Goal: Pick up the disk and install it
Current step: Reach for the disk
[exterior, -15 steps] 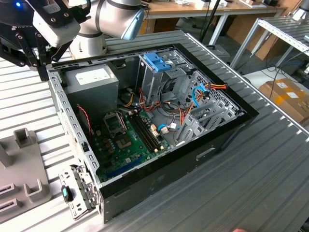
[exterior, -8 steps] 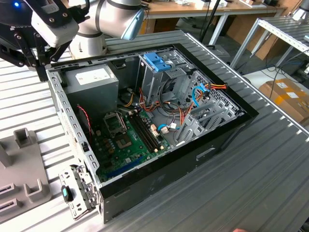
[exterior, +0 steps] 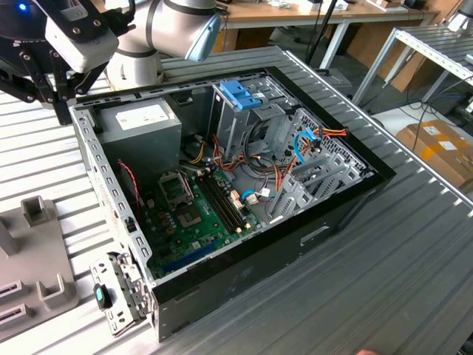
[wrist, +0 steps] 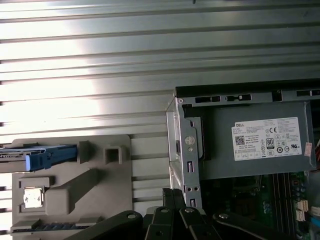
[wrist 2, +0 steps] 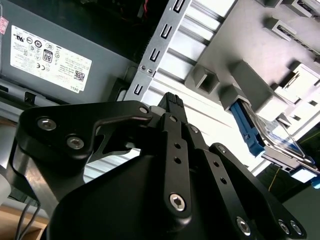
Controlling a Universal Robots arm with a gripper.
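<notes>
Exterior view: the tool [exterior: 53,89] hangs over a corner of the open case [exterior: 347,200], near the power supply [exterior: 140,122], above the ribbed bench [exterior: 399,281].

Second wrist view: the tool is clenched on nothing. The disk [wrist 2: 248,131], silvery with a blue rail, sits in a grey holder [wrist 2: 250,50].

First wrist view: the disk [wrist: 47,156] lies along the bench's ribs, its blue end toward the case, well apart from the tool.

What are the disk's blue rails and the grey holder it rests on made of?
On the disk, the blue rails look like moulded plastic: evenly coloured, with a dull sheen. Likely plastic too is the grey holder, perhaps printed: matte, blocky and uniformly grey.
</notes>
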